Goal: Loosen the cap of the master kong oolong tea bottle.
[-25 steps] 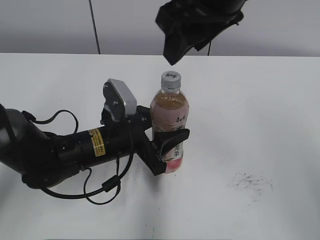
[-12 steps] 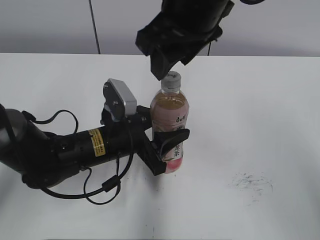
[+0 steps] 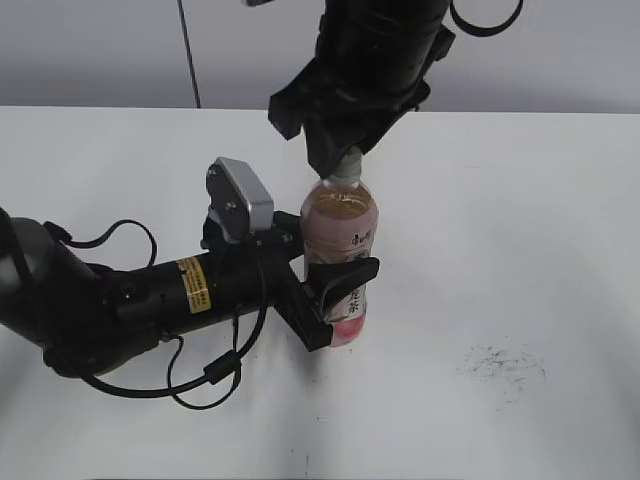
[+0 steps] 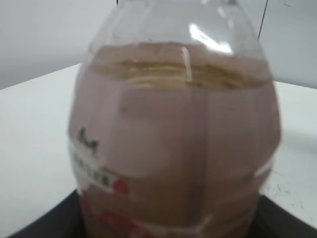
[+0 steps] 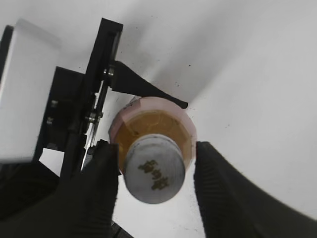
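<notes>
Near the table's middle, the left tool clamps the slippery, squeezable master kong oolong tea bottle, while the right tool, fingers apart, straddles the small rigid cap, best gripped by its sides.

left arm: black casing, yellow sticker, loose black cables, silver-grey wrist camera. right gripper: black fingers, ribbed pads, I think.
</notes>
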You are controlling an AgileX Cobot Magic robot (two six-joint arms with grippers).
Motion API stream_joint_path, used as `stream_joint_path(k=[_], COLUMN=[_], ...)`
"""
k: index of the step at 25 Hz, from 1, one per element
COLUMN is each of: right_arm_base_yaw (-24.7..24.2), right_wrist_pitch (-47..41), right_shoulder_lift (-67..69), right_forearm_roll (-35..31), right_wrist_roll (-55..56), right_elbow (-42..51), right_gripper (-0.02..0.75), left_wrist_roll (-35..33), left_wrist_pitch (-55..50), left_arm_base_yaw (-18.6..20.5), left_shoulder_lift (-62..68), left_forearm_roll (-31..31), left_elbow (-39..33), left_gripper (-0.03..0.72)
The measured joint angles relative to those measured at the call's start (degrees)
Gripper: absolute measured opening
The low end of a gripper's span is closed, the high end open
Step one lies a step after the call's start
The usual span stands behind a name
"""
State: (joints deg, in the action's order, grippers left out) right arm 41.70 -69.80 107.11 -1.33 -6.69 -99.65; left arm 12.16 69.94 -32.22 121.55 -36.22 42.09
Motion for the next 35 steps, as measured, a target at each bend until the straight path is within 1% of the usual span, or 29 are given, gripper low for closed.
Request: stream_joint_path(k=[2, 5, 12, 16, 21, 23, 24, 26, 29, 32, 33, 35], right_arm_base_yaw=[0.0, 0.0, 0.0, -0.1, -0.2, -0.2, -0.2, -0.2, -0.2, -0.2, -0.2, -0.2], right_wrist_pitch=[0.0, -0.1, -0.3, -0.4, -0.5, -0.5, -0.5, -0.5, -0.5, -0.5, -0.5, -0.5], right_shoulder_lift=[0.0, 0.0, 0.0, 0.0, 0.0, 0.0, 0.0, 0.0, 0.0, 0.0, 0.0, 0.0], right_forearm_roll=[-0.2, -0.2, -1.4, -1.6, -1.7, -2.0, -2.2, -2.6, -2.9, -3.1, -3.0, -2.5], right_wrist_roll=[0.6, 2.6, 15.5, 17.4, 17.3, 12.8, 8.3, -3.0, -27.9, -49.3, -54.7, -60.7], right_elbow=[0.0, 0.0, 0.0, -0.1, -0.1, -0.1, -0.1, -0.1, -0.1, -0.1, -0.1, -0.1], right_gripper=[0.272, 0.272, 0.272, 0.272, 0.272, 0.272, 0.272, 0.272, 0.272, 0.272, 0.272, 0.272], left_wrist_roll=[0.0, 0.0, 0.0, 0.0, 0.0, 0.0, 0.0, 0.0, -0.1, -0.2, -0.2, -0.2], left_wrist_pitch=[0.0, 0.0, 0.0, 0.0, 0.0, 0.0, 0.0, 0.1, 0.2, 0.2, 0.2, 0.2], left_arm_base_yaw=[0.0, 0.0, 0.0, 0.0, 0.0, 0.0, 0.0, 0.0, 0.0, 0.0, 0.0, 0.0], left_shoulder_lift=[0.0, 0.0, 0.0, 0.0, 0.0, 0.0, 0.0, 0.0, 0.0, 0.0, 0.0, 0.0], left_forearm_roll=[0.0, 0.0, -0.2, -0.2, -0.3, -0.3, -0.2, -0.2, -0.3, -0.4, -0.4, -0.4], left_elbow=[0.0, 0.0, 0.0, 0.0, 0.0, 0.0, 0.0, 0.0, 0.0, 0.0, 0.0, 0.0], left_gripper=[0.386, 0.386, 0.386, 0.386, 0.386, 0.386, 0.386, 0.386, 0.386, 0.386, 0.386, 0.386])
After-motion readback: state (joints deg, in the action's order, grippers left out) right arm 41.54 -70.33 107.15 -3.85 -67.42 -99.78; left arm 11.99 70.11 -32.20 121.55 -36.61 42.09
